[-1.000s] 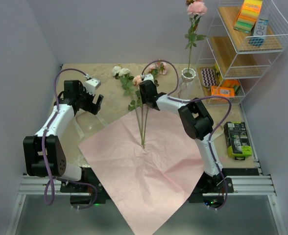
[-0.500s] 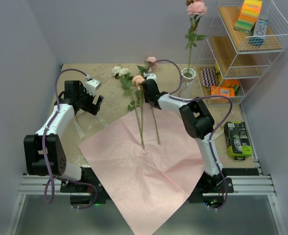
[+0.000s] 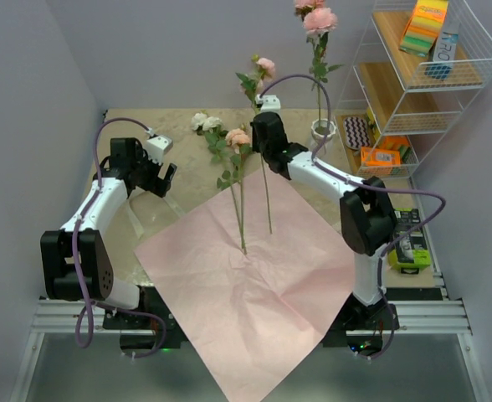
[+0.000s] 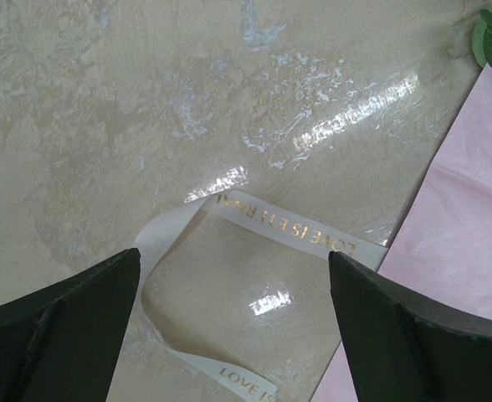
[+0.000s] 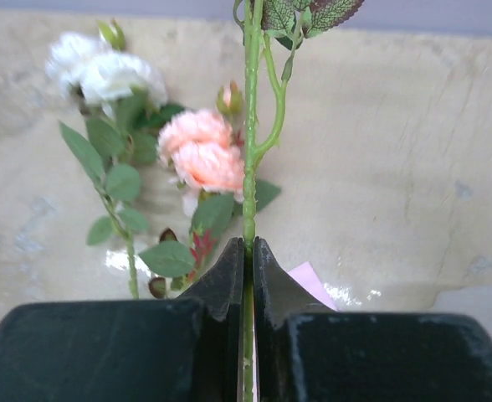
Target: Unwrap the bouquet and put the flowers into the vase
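**Four stems: one held, one in the vase (image 3: 321, 127), two on the desk (image 3: 192, 167)**

**Step in hand.** The bouquet is unwrapped and the flowers are going to the vase one at a time. By the count of stems, the task looks about half done.

1. **Pink rose (image 3: 265, 65).** It has a long green stem, which the right gripper (image 5: 248, 247) pinches partway along with its jaws pressed together. The bloom is raised high. The cut end hangs over the wrapping paper (image 3: 246, 301); whether it clears the sheet cannot be told.
2. **Vase.** It is white and narrow, and stands at the far right of the desk just beside the wire shelf rack (image 3: 430, 75). It is to the right of the right gripper, near it but apart. One tall rose (image 3: 320, 18) already stands in it.
3. **White rose (image 3: 204, 123) and peach rose (image 3: 238, 137).** Both lie on the desk just left of the right gripper. Their stem ends rest on the wrapping paper, which is spread flat with its pink face up.
4. **Left gripper (image 4: 233, 260).** Its jaws are spread wide and hold nothing. It hovers over the cream ribbon (image 4: 288, 230), which lies loose on the desk at the paper's edge.

**Next move calls for.**
- Carry the held rose to the right.
- Lift its cut end above the vase rim.
- Bring the stem upright and lower it into the narrow mouth, beside the stem that is there.

**Likely hazards.** The move could nudge the standing rose or tip the light vase.
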{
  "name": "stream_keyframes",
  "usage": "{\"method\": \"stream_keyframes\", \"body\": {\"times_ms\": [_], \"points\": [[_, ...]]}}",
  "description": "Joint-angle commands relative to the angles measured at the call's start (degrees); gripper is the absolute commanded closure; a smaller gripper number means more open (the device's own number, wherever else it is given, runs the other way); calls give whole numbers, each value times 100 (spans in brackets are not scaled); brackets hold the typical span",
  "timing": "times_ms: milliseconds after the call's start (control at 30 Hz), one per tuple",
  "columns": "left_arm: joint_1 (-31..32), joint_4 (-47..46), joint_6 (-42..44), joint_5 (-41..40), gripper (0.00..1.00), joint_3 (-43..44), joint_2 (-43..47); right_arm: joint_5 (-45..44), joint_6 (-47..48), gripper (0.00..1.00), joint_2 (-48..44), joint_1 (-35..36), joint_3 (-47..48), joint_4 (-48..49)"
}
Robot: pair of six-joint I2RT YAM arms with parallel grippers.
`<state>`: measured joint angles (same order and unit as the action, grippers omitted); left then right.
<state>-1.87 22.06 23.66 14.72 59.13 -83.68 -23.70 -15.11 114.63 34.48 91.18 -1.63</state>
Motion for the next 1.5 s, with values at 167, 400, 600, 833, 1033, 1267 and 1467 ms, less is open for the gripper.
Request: {"method": "stream_keyframes", "body": {"times_ms": [167,400,600,833,1033,1267,1467], "points": [[-50,-9,121,31,2,186,141,304,518,100,-1109,6,-240,962],[-50,79,25,242,2,256,141,1525,764,100,-1469,59,-810,1594],[-50,96,33,242,2,292,141,1807,1177,100,-1934,366,-1032,1947],[-59,149,-63,409,2,415,150,1739,1484,100,-2523,612,-786,2105],[-50,158,-2,365,1,424,106,747,3017,100,-3323,639,-1258,3858],[-50,114,25,330,1,441,80,-143,4667,100,-2614,44,-551,6042],[-50,79,121,260,1,415,80,-583,5316,100,-2015,-380,241,6947]]}}
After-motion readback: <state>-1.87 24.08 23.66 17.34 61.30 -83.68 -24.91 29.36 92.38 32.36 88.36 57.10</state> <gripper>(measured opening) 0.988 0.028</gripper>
